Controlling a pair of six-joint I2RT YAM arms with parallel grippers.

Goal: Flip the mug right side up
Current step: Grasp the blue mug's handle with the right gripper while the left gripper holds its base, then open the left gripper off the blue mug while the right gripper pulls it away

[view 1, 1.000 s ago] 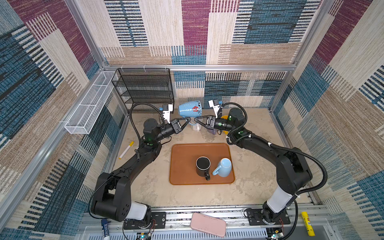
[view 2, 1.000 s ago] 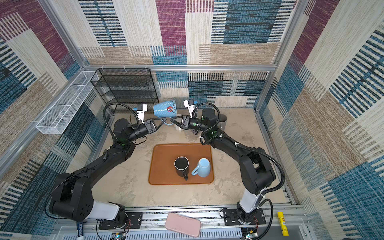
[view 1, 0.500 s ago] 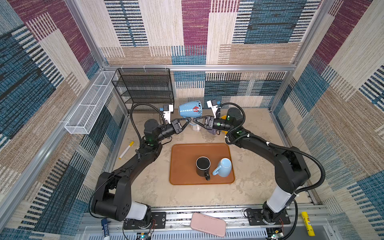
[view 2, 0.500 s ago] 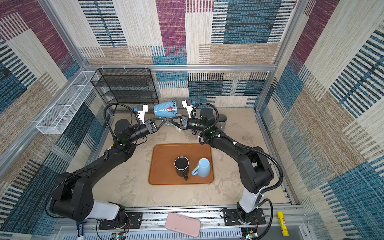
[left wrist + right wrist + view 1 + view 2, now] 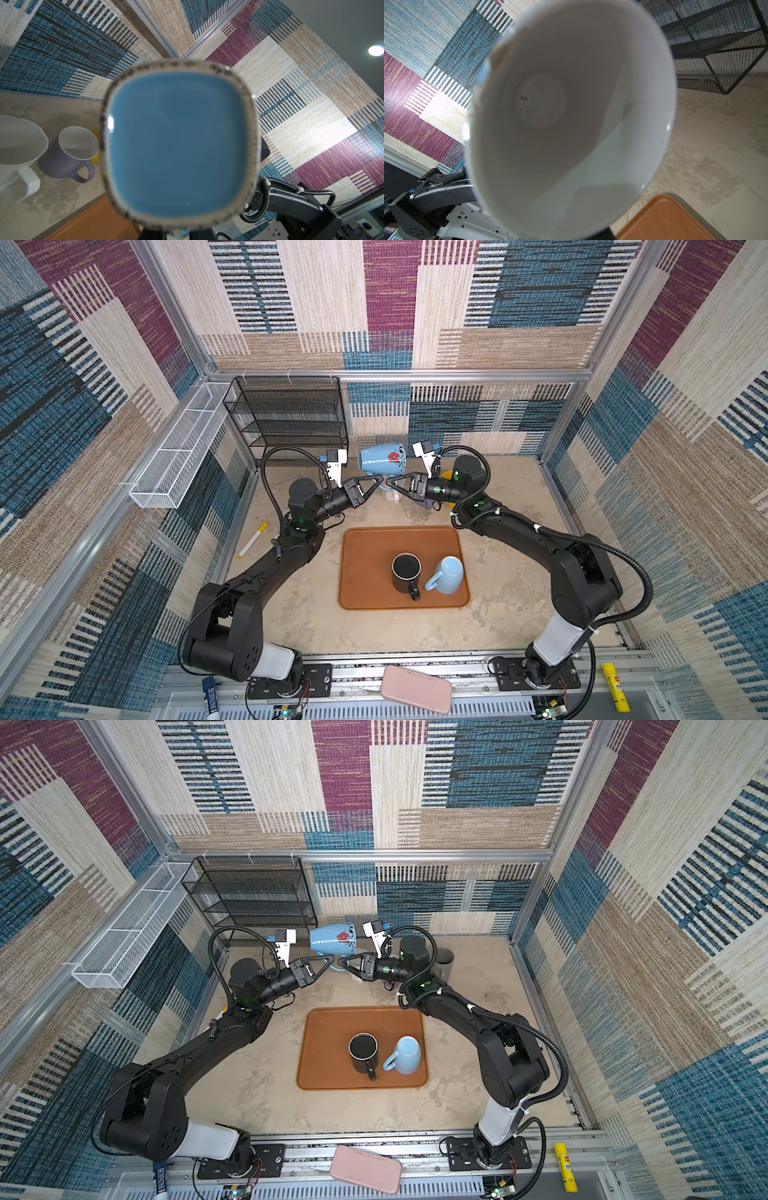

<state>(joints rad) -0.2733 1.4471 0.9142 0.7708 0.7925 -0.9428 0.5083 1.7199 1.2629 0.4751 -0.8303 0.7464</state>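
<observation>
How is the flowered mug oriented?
On its side, in the air. The mug shows its base in the left wrist view, its white inside in the right.

Blue flowered mug point(image 5: 382, 460), sideways, aloft

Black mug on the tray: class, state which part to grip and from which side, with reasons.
Probably the handle of the black mug, pinched from above at the tray's near edge. The mug stands upright, its handle juts toward that edge over bare tray, and the light blue mug crowds its right flank in both top views.
</observation>
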